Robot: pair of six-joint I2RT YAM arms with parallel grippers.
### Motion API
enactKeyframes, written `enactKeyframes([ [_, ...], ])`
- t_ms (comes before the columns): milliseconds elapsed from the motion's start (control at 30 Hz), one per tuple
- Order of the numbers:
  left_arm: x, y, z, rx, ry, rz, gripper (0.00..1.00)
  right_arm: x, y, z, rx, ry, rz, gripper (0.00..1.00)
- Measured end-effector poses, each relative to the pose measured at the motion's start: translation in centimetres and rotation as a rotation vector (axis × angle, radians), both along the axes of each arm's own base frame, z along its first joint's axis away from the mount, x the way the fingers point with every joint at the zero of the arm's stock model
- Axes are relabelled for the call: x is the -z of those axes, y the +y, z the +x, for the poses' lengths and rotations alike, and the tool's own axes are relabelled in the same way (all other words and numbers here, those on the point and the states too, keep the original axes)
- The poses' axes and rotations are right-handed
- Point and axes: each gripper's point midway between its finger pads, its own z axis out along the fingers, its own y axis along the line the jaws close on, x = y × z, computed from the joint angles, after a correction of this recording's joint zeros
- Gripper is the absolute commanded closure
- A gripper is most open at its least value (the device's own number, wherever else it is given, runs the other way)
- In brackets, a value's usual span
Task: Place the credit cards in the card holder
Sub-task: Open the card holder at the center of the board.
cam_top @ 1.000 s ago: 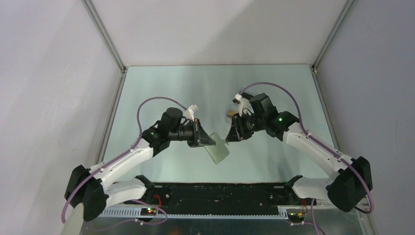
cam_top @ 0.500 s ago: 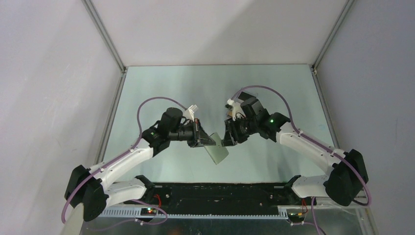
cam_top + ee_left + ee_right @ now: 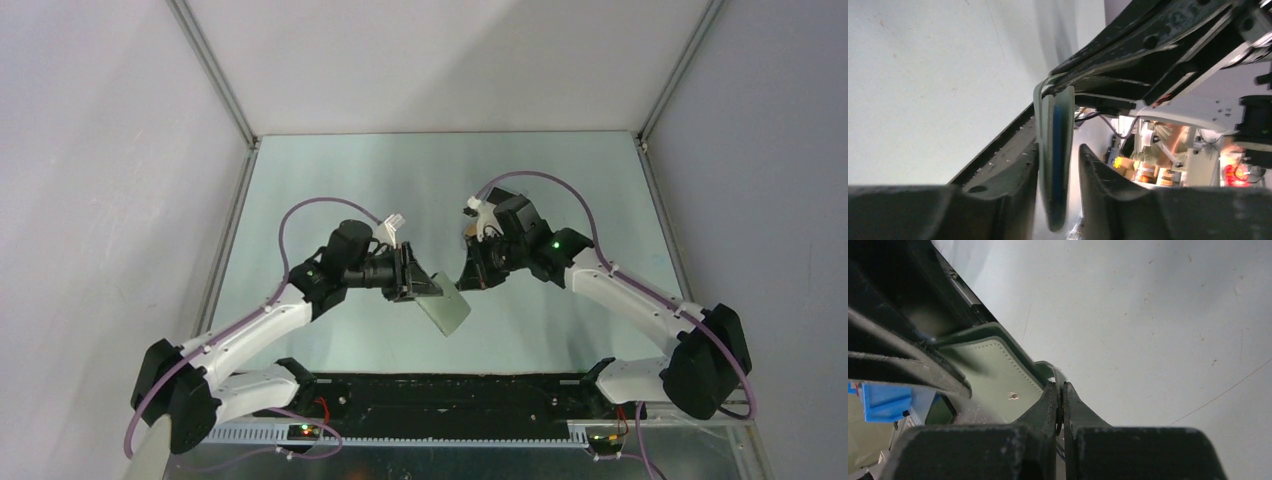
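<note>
The card holder [image 3: 448, 311], a flat grey-green wallet, hangs above the table between both arms. In the left wrist view it stands edge-on [image 3: 1054, 150], a blue strip showing along its inside. My left gripper [image 3: 415, 286] [image 3: 1059, 150] has it between the jaws; one finger lies against it and a gap shows at the other finger [image 3: 1093, 170]. My right gripper [image 3: 468, 277] [image 3: 1059, 386] is shut on the wallet's thin upper edge, next to the stitched green face [image 3: 993, 370]. The credit cards lie on the table behind my right gripper, partly hidden by it.
The pale table [image 3: 400, 180] is bounded by metal frame rails at the left [image 3: 225, 240] and right [image 3: 665, 230], with grey walls behind. A black base rail [image 3: 450, 390] runs along the near edge between the arm mounts.
My right gripper moved left to the wallet's upper edge and closed on it. My left gripper's jaws have loosened slightly around the wallet, which has hardly moved.
</note>
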Motion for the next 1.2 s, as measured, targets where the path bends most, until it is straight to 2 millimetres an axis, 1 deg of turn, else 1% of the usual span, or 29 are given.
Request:
enactKeyframes([
  [33,0.0,0.0,0.0,0.0,-0.008,0.002,0.32,-0.3,-0.1,0.0,0.002,-0.003,0.007,1.0],
  [100,0.1,0.2,0.3,-0.012,-0.028,0.016,0.09,-1.0,-0.4,0.1,0.008,-0.017,0.025,1.0],
  [167,0.4,0.7,0.6,-0.038,-0.051,0.048,0.01,-1.9,-0.7,-0.1,0.003,-0.034,0.044,1.0],
  [267,0.4,2.1,1.4,-0.103,-0.115,0.112,0.0,-3.2,-1.2,-0.8,-0.021,-0.057,0.071,1.0],
  [400,-1.3,3.9,2.0,-0.163,-0.256,0.143,0.0,-4.7,-1.4,-2.3,-0.087,-0.057,0.102,1.0],
  [500,-2.6,4.3,2.2,-0.153,-0.35,0.152,0.0,-6.1,-1.2,-3.0,-0.137,-0.054,0.129,1.0],
  [567,-2.9,4.3,2.1,-0.128,-0.395,0.161,0.0,-6.8,-1.0,-3.5,-0.166,-0.04,0.141,1.0],
  [667,-2.8,4.1,1.9,-0.08,-0.455,0.184,0.0,-7.3,-0.7,-4.1,-0.212,-0.014,0.157,1.0],
  [833,-2.5,4.1,1.7,0.007,-0.567,0.216,0.0,-6.8,-0.8,-5.5,-0.274,0.054,0.157,1.0],
  [933,-2.5,3.7,1.6,0.054,-0.629,0.199,0.0,-6.7,-0.9,-6.3,-0.31,0.084,0.165,1.0],
  [1000,-2.1,3.4,1.4,0.091,-0.664,0.185,0.0,-6.8,-0.9,-6.7,-0.334,0.095,0.178,1.0],
  [1100,-1.0,3.1,0.5,0.158,-0.736,0.15,0.0,-7.2,-0.9,-7.5,-0.371,0.112,0.205,1.0],
  [1200,-0.1,3.2,-0.9,0.228,-0.845,0.109,0.0,-7.5,-0.9,-8.2,-0.405,0.13,0.225,1.0],
])
